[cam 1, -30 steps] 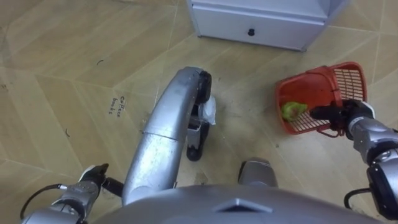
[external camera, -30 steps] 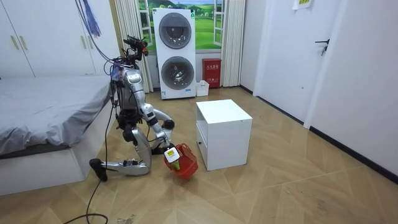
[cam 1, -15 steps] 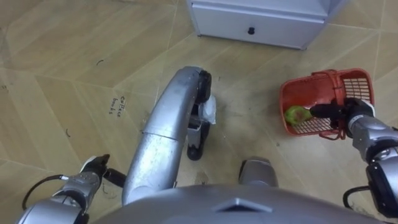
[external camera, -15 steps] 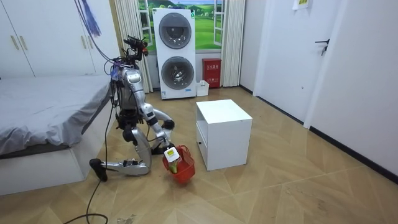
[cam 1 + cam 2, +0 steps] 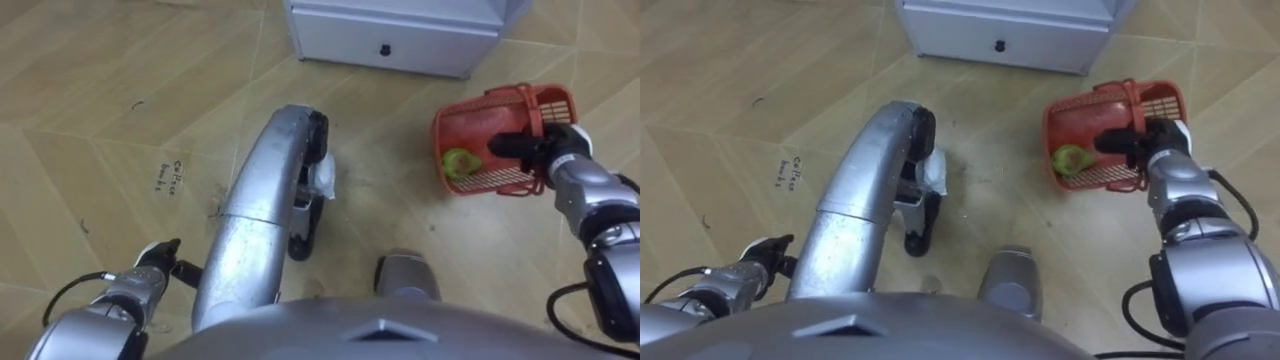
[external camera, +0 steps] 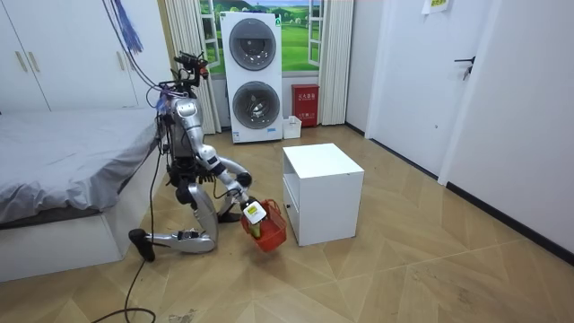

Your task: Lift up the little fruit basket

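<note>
The right hand [image 5: 545, 148], at 2 o'clock, is curled round the handle of the red fruit basket [image 5: 470, 125]. The basket holds a green fruit [image 5: 459, 163] and hangs just beside the white cabinet [image 5: 390, 40] at 12. Open floor [image 5: 100, 90] spreads from 9 to 11. The left hand [image 5: 148, 280] is at 7, and its grip cannot be told. A second ago the basket sat higher and farther from the cabinet.
</note>
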You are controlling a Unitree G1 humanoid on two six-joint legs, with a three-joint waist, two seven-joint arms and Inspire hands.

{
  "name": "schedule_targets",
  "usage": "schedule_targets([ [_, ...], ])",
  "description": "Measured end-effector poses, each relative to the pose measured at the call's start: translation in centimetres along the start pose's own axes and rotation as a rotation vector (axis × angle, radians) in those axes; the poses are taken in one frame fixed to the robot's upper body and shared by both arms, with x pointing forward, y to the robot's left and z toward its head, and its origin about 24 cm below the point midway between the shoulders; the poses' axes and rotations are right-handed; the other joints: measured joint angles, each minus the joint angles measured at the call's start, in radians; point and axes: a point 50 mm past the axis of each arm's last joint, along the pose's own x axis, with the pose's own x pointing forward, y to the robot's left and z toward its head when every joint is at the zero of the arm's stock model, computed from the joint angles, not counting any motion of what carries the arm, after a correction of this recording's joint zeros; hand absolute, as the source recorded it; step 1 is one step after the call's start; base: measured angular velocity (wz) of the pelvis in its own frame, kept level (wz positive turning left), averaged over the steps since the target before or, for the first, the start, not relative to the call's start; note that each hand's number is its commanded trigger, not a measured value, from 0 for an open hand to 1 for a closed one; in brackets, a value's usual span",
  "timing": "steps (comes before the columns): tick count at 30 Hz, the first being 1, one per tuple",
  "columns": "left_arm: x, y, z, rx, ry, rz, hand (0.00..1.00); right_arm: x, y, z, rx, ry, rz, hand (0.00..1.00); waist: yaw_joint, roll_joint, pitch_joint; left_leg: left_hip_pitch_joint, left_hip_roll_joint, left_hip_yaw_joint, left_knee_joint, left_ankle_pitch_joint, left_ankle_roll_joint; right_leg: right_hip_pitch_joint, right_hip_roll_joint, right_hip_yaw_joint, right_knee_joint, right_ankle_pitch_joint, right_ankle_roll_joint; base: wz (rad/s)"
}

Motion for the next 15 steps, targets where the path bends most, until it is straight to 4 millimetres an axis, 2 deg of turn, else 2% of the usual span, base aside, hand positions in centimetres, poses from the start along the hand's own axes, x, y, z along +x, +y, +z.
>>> schedule_targets([
  [2, 0.0, 0.3, 0.1, -0.015, -0.004, 0.020, 0.00, -0.1, 1.2, 1.5, 0.007, -0.068, 0.023, 1.00, -0.003, -0.004, -0.0018, -0.003, 0.013, -0.009, 0.002, 0.000, 0.004, 0.007, 0.025, 0.012, -0.017, -0.028, 0.005, -0.14],
  [3, 0.0, 0.1, -0.1, -0.018, -0.003, 0.019, 0.00, -0.2, 1.9, 2.5, 0.000, -0.110, 0.045, 1.00, -0.006, 0.001, -0.0050, -0.003, 0.023, -0.015, -0.006, 0.002, 0.010, 0.010, 0.047, 0.020, -0.045, -0.051, 0.003, -0.15],
  [4, -0.1, -0.3, -0.5, -0.022, 0.009, 0.012, 0.00, -0.4, 2.4, 3.5, -0.012, -0.147, 0.063, 1.00, -0.016, 0.012, -0.0113, 0.003, 0.027, -0.023, -0.036, 0.008, 0.019, 0.009, 0.061, 0.021, -0.098, -0.065, 0.006, -0.15],
  [5, -0.1, -0.6, -0.8, -0.022, 0.017, 0.006, 0.00, -0.4, 2.6, 4.0, -0.012, -0.162, 0.068, 1.00, -0.017, 0.018, -0.0133, 0.015, 0.030, -0.026, -0.059, 0.012, 0.023, 0.008, 0.065, 0.023, -0.131, -0.065, 0.006, -0.25],
  [7, -0.3, -1.8, -2.4, -0.053, 0.055, -0.019, 0.00, -0.8, 3.1, 5.5, -0.005, -0.220, 0.083, 1.00, -0.019, 0.040, -0.0290, 0.089, 0.049, -0.032, -0.197, 0.026, 0.032, 0.014, 0.064, 0.027, -0.352, -0.063, 0.007, -0.50],
  [8, -0.4, -1.9, -3.0, -0.070, 0.072, -0.019, 0.00, -1.0, 3.3, 6.0, -0.001, -0.242, 0.089, 1.00, -0.017, 0.041, -0.0294, 0.115, 0.057, -0.030, -0.245, 0.033, 0.035, 0.018, 0.068, 0.029, -0.422, -0.055, 0.010, -0.59],
  [9, -0.5, -1.9, -4.0, -0.107, 0.097, -0.012, 0.00, -1.6, 3.7, 7.0, 0.010, -0.293, 0.101, 1.00, -0.017, 0.043, -0.0306, 0.171, 0.058, -0.028, -0.353, 0.055, 0.039, 0.027, 0.064, 0.022, -0.565, 0.001, 0.019, -0.50],
  [10, -0.7, -1.8, -4.8, -0.144, 0.120, 0.010, 0.00, -2.0, 3.9, 7.4, 0.023, -0.325, 0.097, 1.00, -0.022, 0.044, -0.0313, 0.238, 0.058, -0.024, -0.468, 0.081, 0.048, 0.030, 0.065, 0.022, -0.682, 0.112, 0.024, -0.44],
  [11, -0.7, -1.7, -5.2, -0.150, 0.128, 0.021, 0.00, -2.1, 3.9, 7.4, 0.031, -0.334, 0.090, 1.00, -0.021, 0.043, -0.0314, 0.274, 0.058, -0.025, -0.527, 0.095, 0.051, 0.027, 0.064, 0.021, -0.729, 0.185, 0.024, -0.42],
  [12, -0.8, -1.6, -5.5, -0.156, 0.135, 0.041, 0.00, -2.5, 4.1, 7.5, 0.046, -0.354, 0.078, 1.00, -0.017, 0.044, -0.0318, 0.348, 0.059, -0.028, -0.646, 0.124, 0.052, 0.008, 0.066, 0.018, -0.798, 0.343, 0.027, -0.53],
  [13, -0.9, -1.2, -5.8, -0.150, 0.136, 0.066, 0.00, -2.9, 4.6, 7.8, 0.042, -0.383, 0.074, 1.00, -0.016, 0.045, -0.0325, 0.424, 0.063, -0.035, -0.754, 0.152, 0.051, -0.044, 0.076, 0.008, -0.815, 0.358, 0.026, -0.56],
  [14, -0.9, -1.1, -6.0, -0.148, 0.140, 0.078, 0.00, -3.1, 4.8, 7.9, 0.038, -0.392, 0.080, 1.00, -0.015, 0.048, -0.0332, 0.464, 0.068, -0.036, -0.803, 0.163, 0.050, -0.077, 0.084, 0.000, -0.809, 0.338, 0.023, -0.56],
  [15, -1.0, -0.9, -6.3, -0.141, 0.138, 0.098, 0.00, -3.5, 5.2, 7.8, 0.032, -0.410, 0.089, 1.00, -0.011, 0.057, -0.0332, 0.549, 0.079, -0.037, -0.897, 0.183, 0.049, -0.135, 0.106, -0.025, -0.816, 0.281, 0.018, -0.57],
])
